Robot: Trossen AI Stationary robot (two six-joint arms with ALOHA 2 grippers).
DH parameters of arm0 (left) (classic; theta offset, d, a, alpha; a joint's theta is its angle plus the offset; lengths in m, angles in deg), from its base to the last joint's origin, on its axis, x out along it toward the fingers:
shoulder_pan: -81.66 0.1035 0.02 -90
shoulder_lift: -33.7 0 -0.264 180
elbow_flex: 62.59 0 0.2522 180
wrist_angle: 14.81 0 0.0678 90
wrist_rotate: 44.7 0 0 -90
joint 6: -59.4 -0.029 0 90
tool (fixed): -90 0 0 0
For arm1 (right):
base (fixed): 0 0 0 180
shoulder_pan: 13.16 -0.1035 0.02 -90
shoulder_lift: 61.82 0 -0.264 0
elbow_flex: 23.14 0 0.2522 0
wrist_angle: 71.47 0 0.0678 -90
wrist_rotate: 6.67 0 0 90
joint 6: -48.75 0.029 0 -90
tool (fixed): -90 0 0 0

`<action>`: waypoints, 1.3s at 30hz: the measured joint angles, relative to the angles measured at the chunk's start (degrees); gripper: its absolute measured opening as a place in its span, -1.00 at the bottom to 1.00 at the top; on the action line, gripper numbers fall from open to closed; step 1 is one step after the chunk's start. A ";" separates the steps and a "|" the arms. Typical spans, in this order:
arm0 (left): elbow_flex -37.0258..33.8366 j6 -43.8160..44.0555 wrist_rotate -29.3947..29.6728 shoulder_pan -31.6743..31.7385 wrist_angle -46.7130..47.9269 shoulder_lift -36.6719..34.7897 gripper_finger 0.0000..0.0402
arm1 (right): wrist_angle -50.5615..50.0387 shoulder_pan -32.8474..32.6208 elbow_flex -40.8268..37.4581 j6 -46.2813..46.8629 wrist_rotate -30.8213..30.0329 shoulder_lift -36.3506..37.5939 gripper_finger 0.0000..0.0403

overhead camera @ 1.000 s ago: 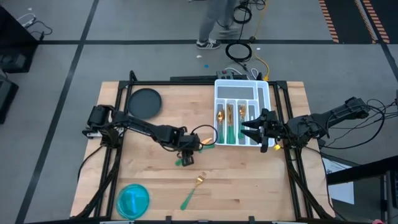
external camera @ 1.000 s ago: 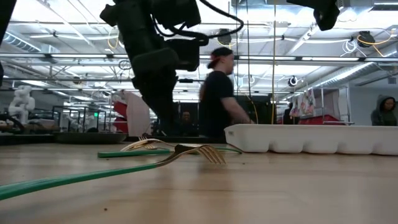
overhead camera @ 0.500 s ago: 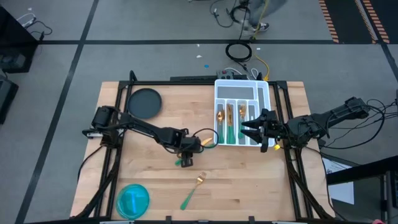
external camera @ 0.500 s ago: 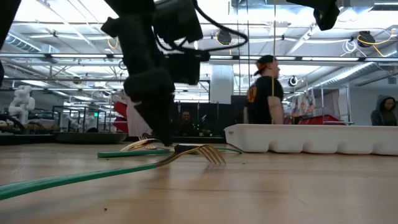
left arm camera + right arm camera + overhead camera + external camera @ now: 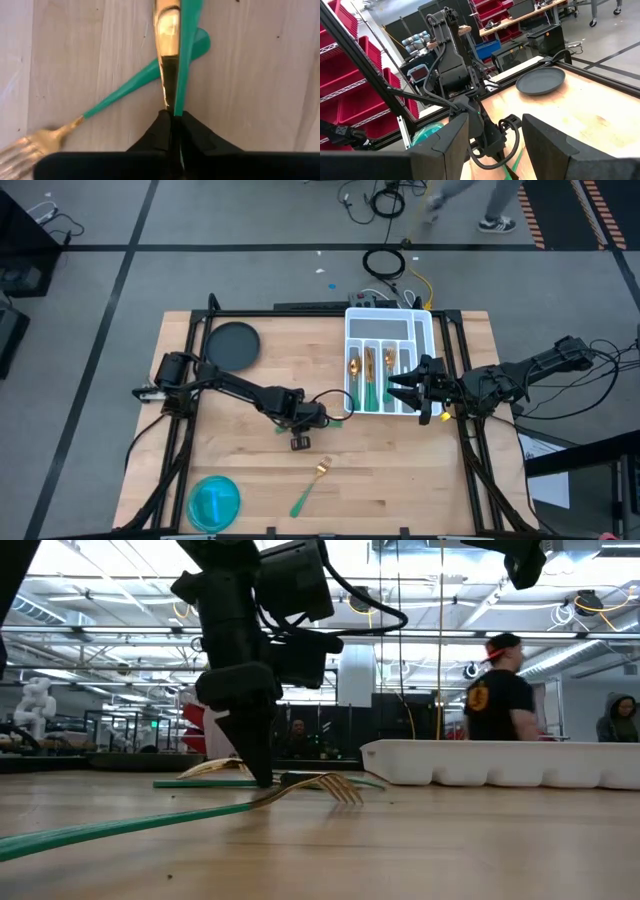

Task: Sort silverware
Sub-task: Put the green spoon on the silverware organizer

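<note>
We see a piece of silverware point(image 5: 175, 55), gold blade and green handle lying edge-on, pinched at its near end between the left gripper point(image 5: 172, 116)'s two dark fingers, which are pressed together on it at the table surface. Whether it is a knife or a spoon we cannot tell. Beneath it a fork point(image 5: 105, 102) lies crossed, its green handle running under the held piece and its gold tines toward the wrist picture's lower corner. From above, the left gripper point(image 5: 312, 418) sits mid-table, just beside the white tray point(image 5: 425, 330). A second fork point(image 5: 310, 488) lies apart from it, nearer the front edge of the table point(image 5: 420, 480). More green-handled pieces point(image 5: 370, 380) already lie in the tray's long compartments. The right gripper point(image 5: 400, 385) hovers over the tray's near end with its jaws spread, holding nothing. A dark round plate point(image 5: 232, 344) rests at the far left, a blue dish point(image 5: 214, 500) at the front left corner. A person point(image 5: 497, 690) stands beyond the table.
</note>
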State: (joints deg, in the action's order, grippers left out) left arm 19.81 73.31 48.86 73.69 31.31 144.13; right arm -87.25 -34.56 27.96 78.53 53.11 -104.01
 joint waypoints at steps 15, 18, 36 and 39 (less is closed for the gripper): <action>6.14 -1.13 -0.36 0.02 8.54 0.18 -0.94 | -0.57 0.00 0.00 -0.22 0.00 -0.01 -0.12; 7.07 -1.13 -0.36 0.02 10.02 0.16 -0.94 | -0.67 0.00 0.00 -0.24 0.00 0.00 -0.12; 7.34 -0.09 -35.81 9.94 5.10 -14.94 -0.94 | -3.31 -0.02 -0.02 -2.19 1.73 0.01 -0.12; 7.34 5.27 -40.50 14.32 -10.40 -18.62 -0.94 | -3.16 -0.02 -0.02 -2.14 1.71 -0.01 -0.12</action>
State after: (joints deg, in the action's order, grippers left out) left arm 27.15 78.58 8.35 88.01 20.91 125.51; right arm -90.41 -34.59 27.94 76.39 54.83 -104.02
